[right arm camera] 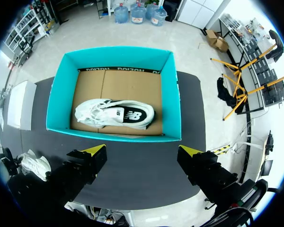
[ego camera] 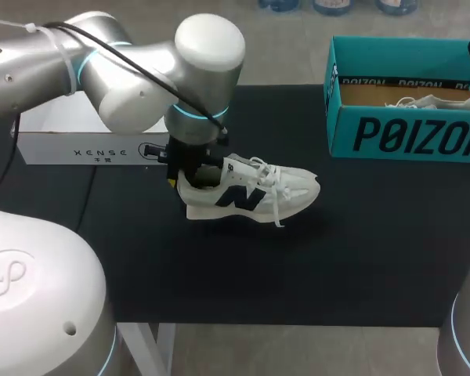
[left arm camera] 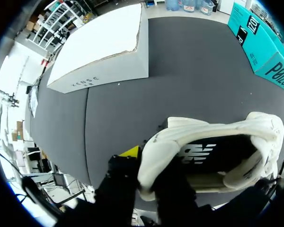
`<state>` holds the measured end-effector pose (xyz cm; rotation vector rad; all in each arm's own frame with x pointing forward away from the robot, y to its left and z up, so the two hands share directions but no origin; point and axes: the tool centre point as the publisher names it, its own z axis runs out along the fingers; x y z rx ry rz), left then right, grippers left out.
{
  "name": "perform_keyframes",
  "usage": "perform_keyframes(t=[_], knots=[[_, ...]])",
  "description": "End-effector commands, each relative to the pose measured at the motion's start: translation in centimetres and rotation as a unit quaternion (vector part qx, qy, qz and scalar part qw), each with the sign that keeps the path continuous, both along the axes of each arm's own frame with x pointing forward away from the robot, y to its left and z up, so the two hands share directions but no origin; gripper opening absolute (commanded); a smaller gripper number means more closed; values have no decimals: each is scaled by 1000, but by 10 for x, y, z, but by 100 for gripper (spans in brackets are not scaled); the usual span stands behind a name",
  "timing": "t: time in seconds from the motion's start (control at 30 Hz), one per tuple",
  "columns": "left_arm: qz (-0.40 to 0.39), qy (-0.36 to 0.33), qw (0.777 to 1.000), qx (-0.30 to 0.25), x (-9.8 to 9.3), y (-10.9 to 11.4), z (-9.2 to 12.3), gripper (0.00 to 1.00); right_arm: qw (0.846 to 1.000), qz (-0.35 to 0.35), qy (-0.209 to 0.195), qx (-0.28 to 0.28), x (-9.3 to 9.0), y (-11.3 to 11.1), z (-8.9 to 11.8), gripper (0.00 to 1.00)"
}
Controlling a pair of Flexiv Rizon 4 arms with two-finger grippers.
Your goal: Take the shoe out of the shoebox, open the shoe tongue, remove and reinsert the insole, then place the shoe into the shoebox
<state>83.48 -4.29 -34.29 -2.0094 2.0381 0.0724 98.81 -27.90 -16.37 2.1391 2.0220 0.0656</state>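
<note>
While the white mesh sneaker (ego camera: pixel 251 192) is held just above the black table (ego camera: pixel 298 274) outside the teal cardboard shoebox (ego camera: pixel 399 133), the left tool (ego camera: pixel 176 176) is at its heel. Left wrist view: it pinches the heel collar (steadying it for insole work, I judge). Right wrist view: the right tool (right arm camera: pixel 142 156) hangs spread near the shoebox.

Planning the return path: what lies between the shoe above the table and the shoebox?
Only bare table between shoe and shoebox, per the head view.
</note>
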Motion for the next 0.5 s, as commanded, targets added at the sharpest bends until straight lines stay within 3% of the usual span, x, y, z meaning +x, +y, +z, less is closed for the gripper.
perform_keyframes(t=[0.03, 0.5], knots=[[9, 6, 1000, 3, 5, -4, -25, 0, 1000, 0, 0, 0, 0, 0, 0, 100], [26, 42, 998, 24, 12, -20, -42, 0, 1000, 0, 0, 0, 0, 0, 0, 100]])
